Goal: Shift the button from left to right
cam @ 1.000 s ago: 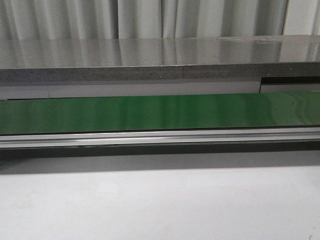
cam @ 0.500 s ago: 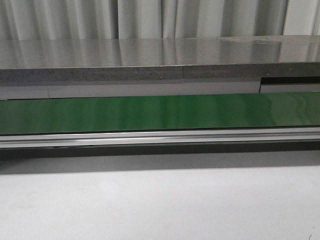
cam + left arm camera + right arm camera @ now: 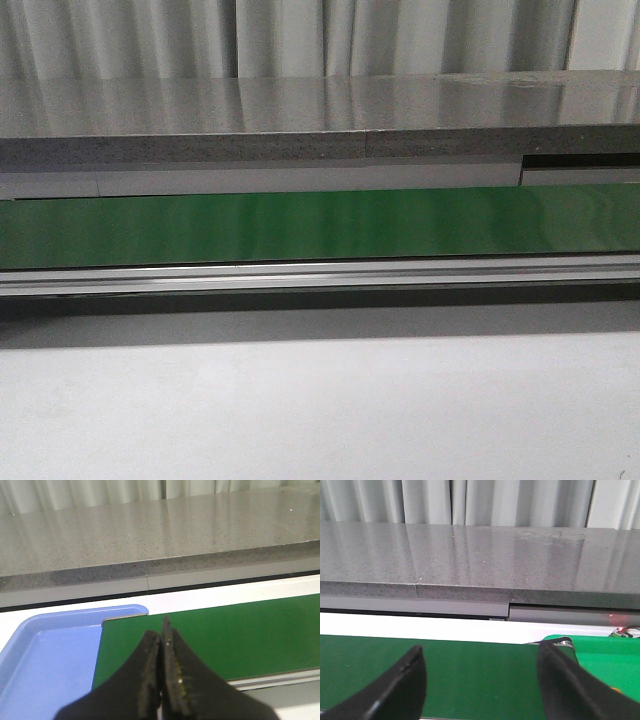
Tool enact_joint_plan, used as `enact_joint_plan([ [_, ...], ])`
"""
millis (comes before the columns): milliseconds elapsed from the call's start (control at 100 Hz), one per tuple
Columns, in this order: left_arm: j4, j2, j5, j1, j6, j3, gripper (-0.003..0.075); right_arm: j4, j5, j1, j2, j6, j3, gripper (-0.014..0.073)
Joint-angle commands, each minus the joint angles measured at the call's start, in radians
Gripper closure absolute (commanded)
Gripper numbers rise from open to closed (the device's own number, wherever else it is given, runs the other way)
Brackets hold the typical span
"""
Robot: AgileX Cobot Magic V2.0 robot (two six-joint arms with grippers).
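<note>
The button does not show clearly in any view; only a tiny yellow-orange sliver (image 3: 616,690) peeks out beside my right finger, too little to identify. My left gripper (image 3: 161,630) is shut and empty, above the left end of the green conveyor belt (image 3: 250,635), next to a blue tray (image 3: 45,670). My right gripper (image 3: 481,652) is open and empty above the belt's right end (image 3: 480,675), beside a green tray (image 3: 610,655). Neither gripper shows in the front view, where the belt (image 3: 320,225) carries nothing.
A grey stone counter (image 3: 300,110) runs behind the belt, with pleated curtains behind it. A metal rail (image 3: 320,275) edges the belt's near side, and a white table surface (image 3: 320,410) lies in front. Small red marks (image 3: 620,631) show at the green tray's far edge.
</note>
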Motion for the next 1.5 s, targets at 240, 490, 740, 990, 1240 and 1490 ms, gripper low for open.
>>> enact_joint_plan([
  [240, -0.012, 0.004, -0.086, -0.008, -0.001, -0.028, 0.0739, 0.003, -0.073, 0.001, -0.003, -0.001, -0.026, 0.0701],
  [490, -0.012, 0.004, -0.086, -0.008, -0.001, -0.028, 0.0739, 0.003, -0.073, 0.001, -0.003, -0.001, -0.026, 0.0702],
  [740, -0.012, 0.004, -0.086, -0.008, -0.001, -0.028, 0.0739, 0.003, -0.073, 0.001, -0.003, -0.001, -0.026, 0.0702],
  [990, -0.012, 0.004, -0.086, -0.008, -0.001, -0.028, 0.0739, 0.003, -0.073, 0.001, -0.003, -0.001, -0.026, 0.0702],
  [1240, -0.012, 0.004, -0.086, -0.008, -0.001, -0.028, 0.0739, -0.036, -0.032, 0.001, -0.064, 0.013, -0.007, 0.0702],
  [1490, -0.012, 0.004, -0.086, -0.008, -0.001, -0.028, 0.0739, -0.181, -0.026, 0.001, -0.305, 0.185, 0.136, 0.0702],
])
